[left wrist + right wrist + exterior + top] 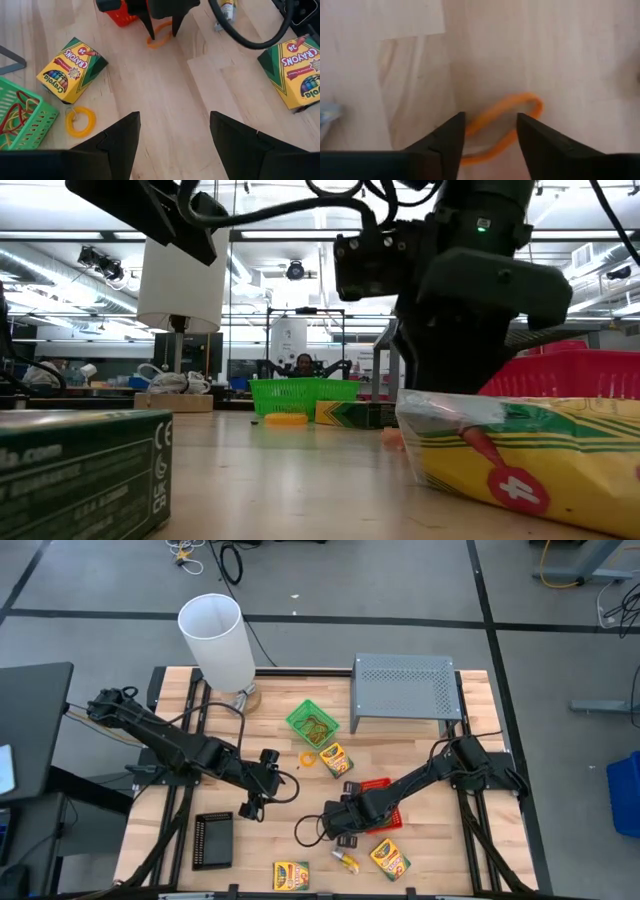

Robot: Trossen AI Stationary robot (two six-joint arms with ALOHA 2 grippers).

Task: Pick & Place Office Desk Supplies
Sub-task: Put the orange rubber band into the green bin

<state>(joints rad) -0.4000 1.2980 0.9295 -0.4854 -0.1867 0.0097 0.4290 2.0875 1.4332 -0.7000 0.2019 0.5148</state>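
Note:
My right gripper [490, 137] is open and points down at the table near the red tray [378, 802]. Its fingers stand on either side of an orange loop band [512, 112] that lies flat on the wood; I cannot tell whether the tips touch it. In the left wrist view the same orange band [160, 39] shows below those fingers. My left gripper [172, 145] is open above bare wood, left of the right one [338, 822]. A green tray [312, 723] holds thin bands. A yellow loop [80, 121] lies beside a crayon box [72, 67].
Two more crayon boxes [291, 875] [390, 858] lie near the table's near edge, and a black tray [212, 840] lies at near left. The tall white cylinder [218, 640] and the grey riser [405, 690] stand along the far edge. Bare wood lies between the two grippers.

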